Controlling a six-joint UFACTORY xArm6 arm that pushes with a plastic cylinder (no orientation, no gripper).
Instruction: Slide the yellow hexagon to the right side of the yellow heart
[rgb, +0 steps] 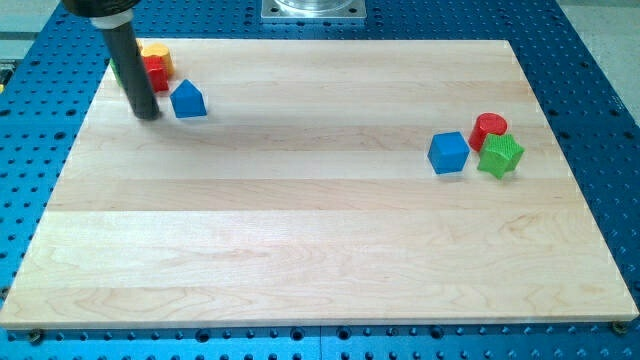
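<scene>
My tip (147, 114) rests on the board at the view's upper left. One yellow block (156, 49) shows just above and to the right of the rod, partly hidden behind a red block (157, 72); its shape cannot be made out. A second yellow block shows as a sliver just left of the first. A sliver of a green block (117, 72) shows at the rod's left edge. A blue house-shaped block (188, 100) lies just right of my tip, a small gap apart.
At the view's right, a blue cube (448, 152), a red cylinder (489, 127) and a green star-shaped block (500, 157) sit close together. The wooden board (300, 230) lies on a blue perforated table.
</scene>
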